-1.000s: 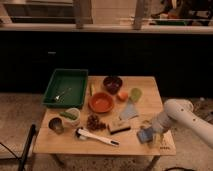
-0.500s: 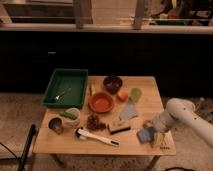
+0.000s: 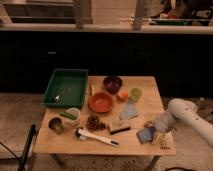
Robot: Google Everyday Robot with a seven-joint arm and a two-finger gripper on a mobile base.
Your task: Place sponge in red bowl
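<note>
One bench (image 3: pixel 150 87) carries three bowls: the red bowl (image 3: pixel 101 102) near its middle, a maroon bowl (image 3: pixel 112 83) at 1 o'clock from it, and a white bowl (image 3: pixel 71 116) at 8 o'clock from it. There is one each of the rest: a green tray (image 3: pixel 65 87) at the bench's 10 o'clock corner, an orange fruit (image 3: pixel 122 95), a green cup (image 3: pixel 135 93), a grey cloth (image 3: pixel 129 112), a tan block (image 3: pixel 119 126), a white brush (image 3: pixel 97 136), a can (image 3: pixel 56 125) and the sponge (image 3: pixel 145 135).

The sponge lies near the bench's 5 o'clock corner, at 4 o'clock from the red bowl and well apart from it. The gripper (image 3: pixel 153 130) reaches in from 3 o'clock and sits right at the sponge, which shows at its 8 o'clock side, meeting it. Whether the gripper is wide, narrow or holding the sponge, I cannot tell.
</note>
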